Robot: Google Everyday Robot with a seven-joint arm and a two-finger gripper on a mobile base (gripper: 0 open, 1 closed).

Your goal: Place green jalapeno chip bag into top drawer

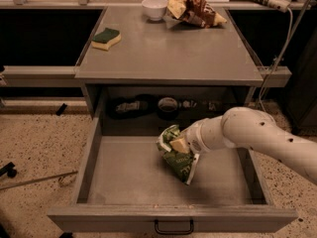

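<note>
The green jalapeno chip bag is wrinkled, with white lettering, and hangs inside the open top drawer, its lower end close to the bare grey bottom. My gripper reaches in from the right on a white arm and is shut on the bag's upper part. The drawer is pulled far out below the grey tabletop, with its small black handle at the front.
On the tabletop lie a green-and-yellow sponge, a white bowl and a brown-and-yellow snack bag. Dark objects sit in the recess behind the drawer. A cable hangs at the right. The floor is speckled.
</note>
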